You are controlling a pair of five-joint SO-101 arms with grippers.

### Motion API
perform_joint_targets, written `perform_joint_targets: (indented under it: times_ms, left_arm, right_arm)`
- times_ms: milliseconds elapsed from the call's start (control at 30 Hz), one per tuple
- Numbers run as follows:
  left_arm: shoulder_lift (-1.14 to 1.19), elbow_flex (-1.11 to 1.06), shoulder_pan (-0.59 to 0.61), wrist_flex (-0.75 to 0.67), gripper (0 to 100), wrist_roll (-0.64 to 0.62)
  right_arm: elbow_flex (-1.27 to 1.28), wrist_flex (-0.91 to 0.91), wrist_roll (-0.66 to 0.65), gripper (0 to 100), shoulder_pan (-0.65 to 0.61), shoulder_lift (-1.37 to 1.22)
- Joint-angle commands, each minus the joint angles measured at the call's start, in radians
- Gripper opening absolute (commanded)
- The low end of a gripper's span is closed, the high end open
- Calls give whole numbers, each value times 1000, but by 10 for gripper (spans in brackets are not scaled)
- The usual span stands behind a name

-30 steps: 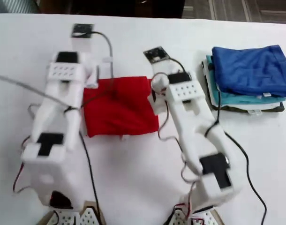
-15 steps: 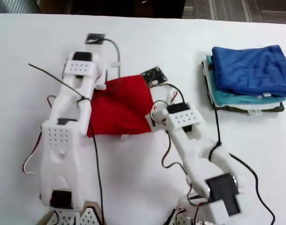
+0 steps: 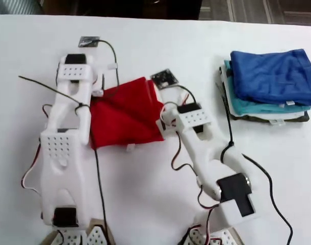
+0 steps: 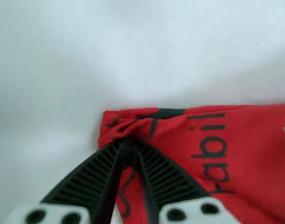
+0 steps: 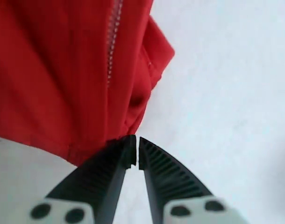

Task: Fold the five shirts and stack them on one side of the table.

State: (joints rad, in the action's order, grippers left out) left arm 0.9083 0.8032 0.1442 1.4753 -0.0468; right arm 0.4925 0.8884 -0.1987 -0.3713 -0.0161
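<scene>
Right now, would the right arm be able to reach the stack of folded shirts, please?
Probably yes: bare table lies between the right claw and the stack, nothing in the way. However, that claw is shut on the red shirt, which the left claw also pinches, so it is tied up.

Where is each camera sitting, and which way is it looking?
High view: fixed above the table, looking down on the left arm, the right arm, the red shirt between them and the stack of folded shirts.
Left wrist view: on the left arm's wrist, looking along the left claw, shut on a corner of the red shirt.
Right wrist view: on the right arm's wrist, looking along the right claw, shut at the shirt's edge.
Shared: all three show the red shirt.
</scene>
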Motion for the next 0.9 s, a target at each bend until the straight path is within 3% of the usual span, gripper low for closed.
perform_joint_targets:
  times_ms: [0, 200, 433, 567, 767, 867]
  left_arm:
    - [-68, 114, 23, 100, 27, 6]
    - [-163, 295, 0, 319, 27, 43]
    - [-410, -91, 15, 295, 27, 41]
    - [-637, -437, 18, 144, 27, 41]
    - [-1051, -1096, -29, -249, 27, 41]
    - [-1165, -1307, -34, -407, 27, 41]
  right_arm:
    - [-101, 35, 9, 20, 1, 107]
    - [-253, 42, 46, 20, -2, 68]
    - [-614, 162, 161, 20, -5, -188]
    - [-881, 294, 173, 20, -8, -381]
    - [-1264, 489, 173, 20, -8, -648]
    - [-1436, 558, 173, 20, -10, -750]
